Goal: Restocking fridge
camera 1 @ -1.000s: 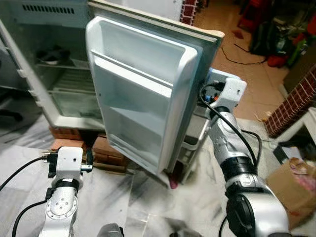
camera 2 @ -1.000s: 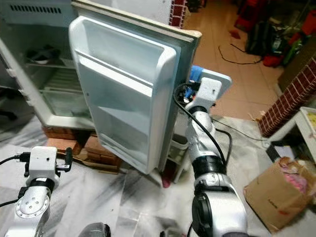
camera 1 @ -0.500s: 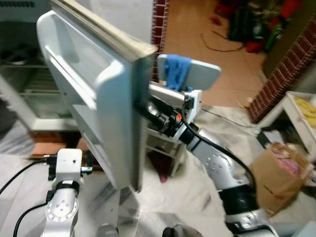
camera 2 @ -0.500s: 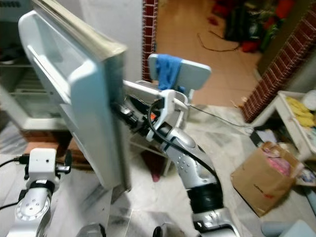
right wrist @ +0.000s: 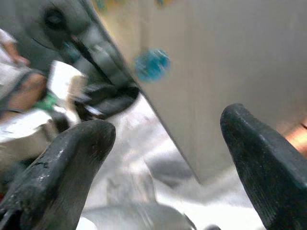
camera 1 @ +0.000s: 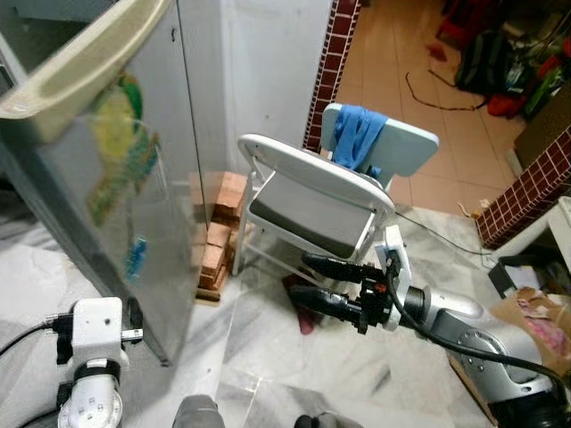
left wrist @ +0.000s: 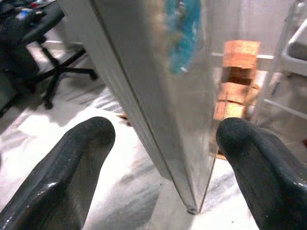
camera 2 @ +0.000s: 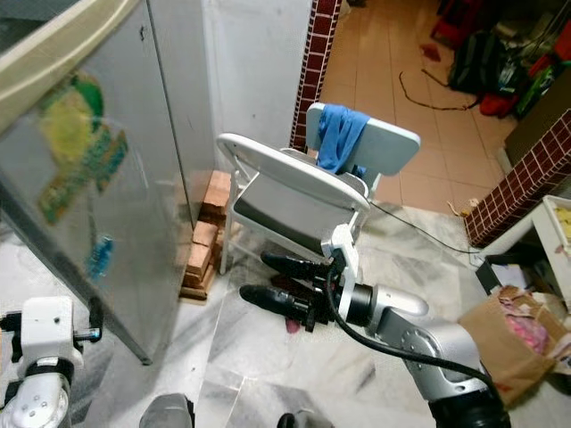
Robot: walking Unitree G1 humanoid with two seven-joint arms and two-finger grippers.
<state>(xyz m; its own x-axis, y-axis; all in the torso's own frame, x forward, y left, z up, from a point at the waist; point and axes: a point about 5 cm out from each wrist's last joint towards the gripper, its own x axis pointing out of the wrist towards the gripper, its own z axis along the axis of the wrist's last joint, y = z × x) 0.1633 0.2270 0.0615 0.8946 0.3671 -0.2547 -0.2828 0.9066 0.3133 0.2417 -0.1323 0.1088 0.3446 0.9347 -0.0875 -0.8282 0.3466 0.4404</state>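
Your right tool [camera 1: 308, 279] hangs spread wide and empty, near the white chair [camera 1: 312, 205]; the left tool [left wrist: 158, 158] gapes around the fridge door [camera 1: 98, 169] edge. Grip that edge squarely before swinging.

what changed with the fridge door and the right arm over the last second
The fridge door swung round from wide open, shelves facing the camera, to showing its stickered outer face. The right pincer, which was behind the door's edge, has come off it and now hangs open and empty in front of the white chair. The left pincer stayed low and open near the door's bottom corner.
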